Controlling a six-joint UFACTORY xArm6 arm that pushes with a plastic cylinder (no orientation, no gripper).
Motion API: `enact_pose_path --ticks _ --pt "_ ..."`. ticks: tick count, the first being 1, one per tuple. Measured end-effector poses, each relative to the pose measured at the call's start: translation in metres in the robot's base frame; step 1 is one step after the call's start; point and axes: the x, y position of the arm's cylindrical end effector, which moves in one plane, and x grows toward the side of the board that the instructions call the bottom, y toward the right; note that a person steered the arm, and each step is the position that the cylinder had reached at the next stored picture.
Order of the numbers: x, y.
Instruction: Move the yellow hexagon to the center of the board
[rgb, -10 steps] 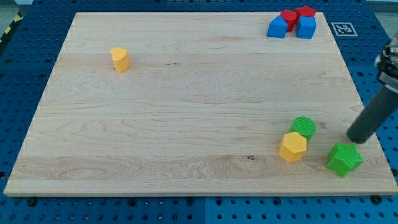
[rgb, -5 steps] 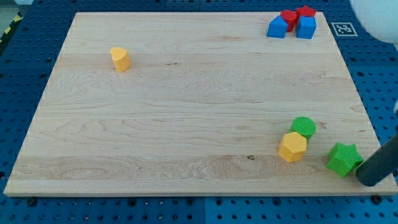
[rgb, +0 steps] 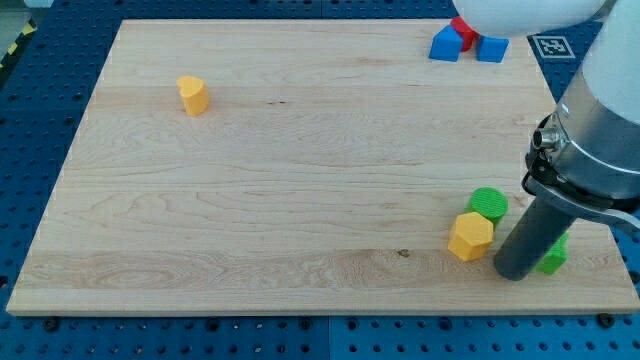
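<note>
The yellow hexagon (rgb: 470, 237) lies near the board's bottom right, touching a green cylinder (rgb: 488, 204) just above it to the right. My tip (rgb: 515, 272) rests on the board a short way right of and slightly below the hexagon, apart from it. The rod covers most of a green star block (rgb: 553, 257) to its right.
A small yellow block (rgb: 193, 95) stands at the upper left. Blue blocks (rgb: 446, 45) and a red block (rgb: 463, 29) cluster at the top right, partly hidden by the arm (rgb: 600, 130). The board's bottom edge (rgb: 320, 312) runs close below my tip.
My tip has swung from the right of the green star, round below it past the board's edge, to the star's left, close to the yellow hexagon. The green star has shifted a little; the other blocks have not visibly moved.
</note>
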Motion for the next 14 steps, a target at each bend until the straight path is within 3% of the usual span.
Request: enact_pose_path --ticks 2,8,11,14 --pt "-0.003 -0.038" --pt "-0.019 -0.015" --pt "-0.033 -0.049" --pt "-0.097 -0.085"
